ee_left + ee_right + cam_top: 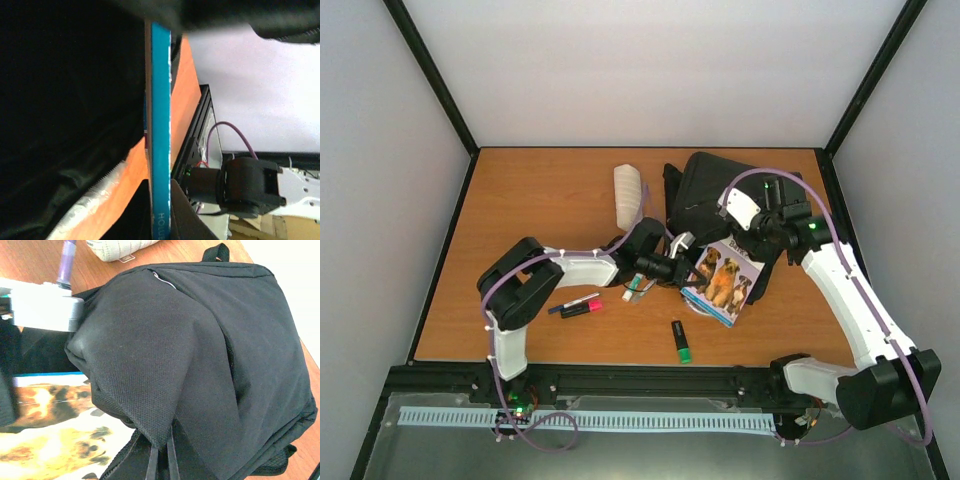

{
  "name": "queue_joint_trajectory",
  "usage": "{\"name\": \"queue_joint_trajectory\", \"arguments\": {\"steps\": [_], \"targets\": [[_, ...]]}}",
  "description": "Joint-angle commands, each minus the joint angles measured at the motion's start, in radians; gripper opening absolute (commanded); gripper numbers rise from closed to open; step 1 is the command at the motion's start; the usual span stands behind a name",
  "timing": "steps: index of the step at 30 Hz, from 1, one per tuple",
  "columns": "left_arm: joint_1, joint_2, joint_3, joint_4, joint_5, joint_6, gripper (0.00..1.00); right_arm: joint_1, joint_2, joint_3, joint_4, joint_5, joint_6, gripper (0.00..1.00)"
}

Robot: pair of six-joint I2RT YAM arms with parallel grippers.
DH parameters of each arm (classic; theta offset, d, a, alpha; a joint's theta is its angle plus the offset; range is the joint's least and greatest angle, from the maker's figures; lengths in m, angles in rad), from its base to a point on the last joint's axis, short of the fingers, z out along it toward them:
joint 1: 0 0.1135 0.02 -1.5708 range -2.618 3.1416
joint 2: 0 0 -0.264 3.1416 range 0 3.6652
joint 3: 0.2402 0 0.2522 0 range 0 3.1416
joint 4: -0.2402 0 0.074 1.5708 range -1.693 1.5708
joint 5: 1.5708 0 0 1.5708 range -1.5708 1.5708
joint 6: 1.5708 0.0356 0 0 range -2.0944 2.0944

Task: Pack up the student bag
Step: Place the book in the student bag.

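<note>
Two left fingers (682,243) tight on book (725,282)

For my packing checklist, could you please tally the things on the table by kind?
Backpack: 1
Pouch: 1
Book: 1
Markers: 2, one pink, one green
Pen: 1
Small sticks: 2, one white, one grey, kind unclear
Total: 8
</note>
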Motion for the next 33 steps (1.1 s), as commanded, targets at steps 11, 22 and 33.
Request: {"name": "queue_joint_trajectory", "arguments": {"steps": [11, 22, 33], "targets": [[0.090, 0.152, 0.109, 0.207, -0.091, -0.127, 0.01, 0.009, -0.105, -0.076, 0.075, -0.140, -0.028, 0.03], [0.099, 0.157, 0.233, -0.105, -0.252, -0.051, 0.44, 0.008, -0.121, -0.164, 0.145, -0.121, -0.009, 0.03], [0.048, -0.133, 0.163, -0.393, -0.560, 0.024, 0.71, 0.006, -0.124, -0.205, 0.229, -0.080, 0.113, 0.03]]}}
